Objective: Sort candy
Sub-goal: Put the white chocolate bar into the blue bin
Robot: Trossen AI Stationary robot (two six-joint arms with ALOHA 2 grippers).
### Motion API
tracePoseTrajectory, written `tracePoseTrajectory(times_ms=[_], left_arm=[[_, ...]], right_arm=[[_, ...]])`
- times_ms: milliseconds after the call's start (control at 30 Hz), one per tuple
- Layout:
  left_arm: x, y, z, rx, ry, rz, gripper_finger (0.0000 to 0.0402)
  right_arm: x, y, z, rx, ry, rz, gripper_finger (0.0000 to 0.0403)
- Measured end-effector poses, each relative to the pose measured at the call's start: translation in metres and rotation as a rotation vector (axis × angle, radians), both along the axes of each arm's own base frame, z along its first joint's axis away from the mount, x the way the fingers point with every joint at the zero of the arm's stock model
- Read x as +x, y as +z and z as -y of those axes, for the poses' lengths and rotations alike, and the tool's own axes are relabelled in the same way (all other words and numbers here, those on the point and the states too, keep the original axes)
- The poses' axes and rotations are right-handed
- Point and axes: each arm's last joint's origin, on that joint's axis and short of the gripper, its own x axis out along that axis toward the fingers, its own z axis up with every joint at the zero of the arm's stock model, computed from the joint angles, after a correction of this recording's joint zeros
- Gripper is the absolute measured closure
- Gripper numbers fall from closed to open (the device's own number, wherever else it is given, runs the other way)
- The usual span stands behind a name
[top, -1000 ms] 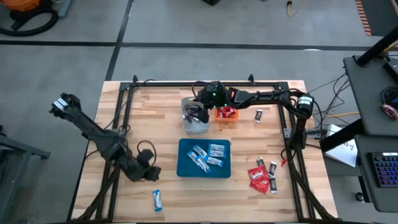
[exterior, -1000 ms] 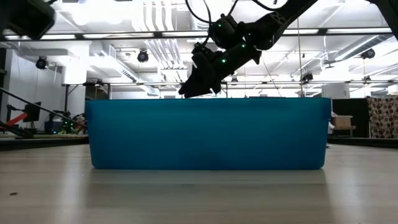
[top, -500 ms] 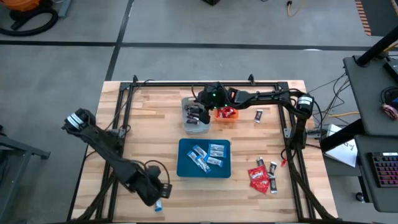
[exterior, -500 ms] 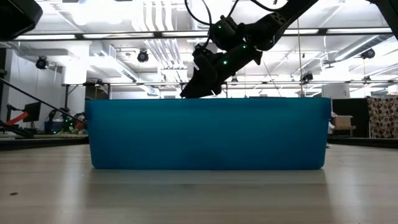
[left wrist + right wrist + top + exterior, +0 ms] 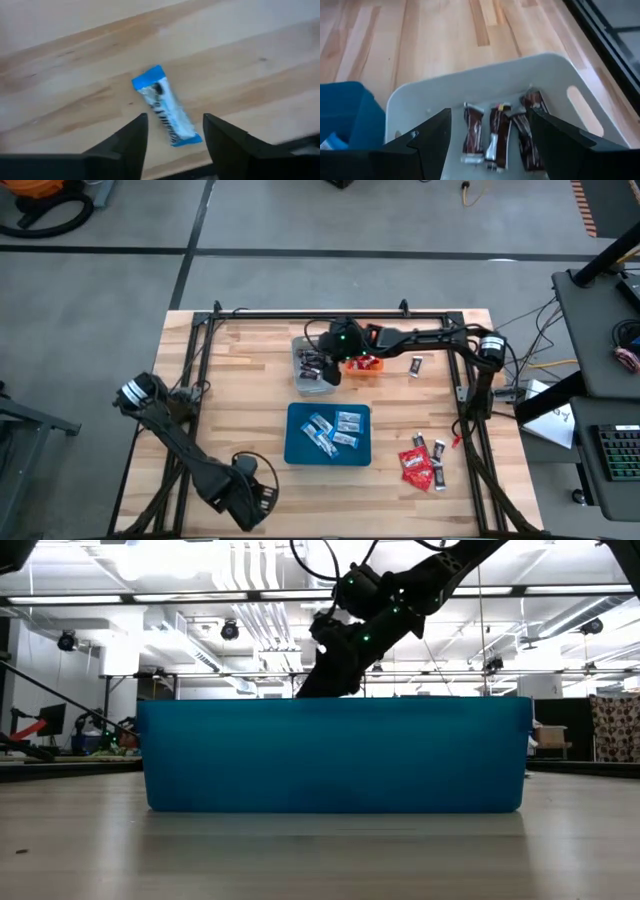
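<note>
A lone blue-and-white bar (image 5: 167, 112) lies flat on the wood near the table's near edge. My left gripper (image 5: 175, 120) is open just above it, one finger on either side, and hides it in the high view (image 5: 250, 500). My right gripper (image 5: 490, 114) is open over the grey tray (image 5: 547, 75), which holds several dark brown mini bars (image 5: 499, 135). It also shows in the high view (image 5: 324, 366) and the low view (image 5: 330, 675). More blue-and-white bars (image 5: 330, 430) lie in the blue tray (image 5: 296, 452), and red packets (image 5: 365, 361) in the orange tray (image 5: 352, 371).
Loose red packets (image 5: 415, 465) and dark mini bars (image 5: 438, 450) lie near the table's near right corner. One small sweet (image 5: 416, 364) sits right of the orange tray. The blue tray's wall (image 5: 335, 755) fills the low view. A black frame (image 5: 300, 314) borders the table.
My left gripper has swung toward the table's near edge and a little to the right, coming down over the lone blue-and-white bar. My right gripper has stayed over the grey tray.
</note>
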Motion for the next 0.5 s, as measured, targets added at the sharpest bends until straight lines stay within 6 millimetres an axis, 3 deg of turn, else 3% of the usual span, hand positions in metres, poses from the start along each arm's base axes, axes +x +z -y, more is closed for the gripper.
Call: tracePoseTrajectory(times_ms=[233, 500], left_arm=[[-0.001, -0.014, 0.002, 0.03, 0.043, -0.036, 0.017], [0.001, -0.029, 0.005, 0.044, 0.039, -0.089, 0.0162]], right_arm=[[-0.007, 0.008, -0.003, 0.011, -0.005, -0.024, 0.0147], [-0.008, 0.01, -0.004, 0.016, -0.009, -0.021, 0.0147]])
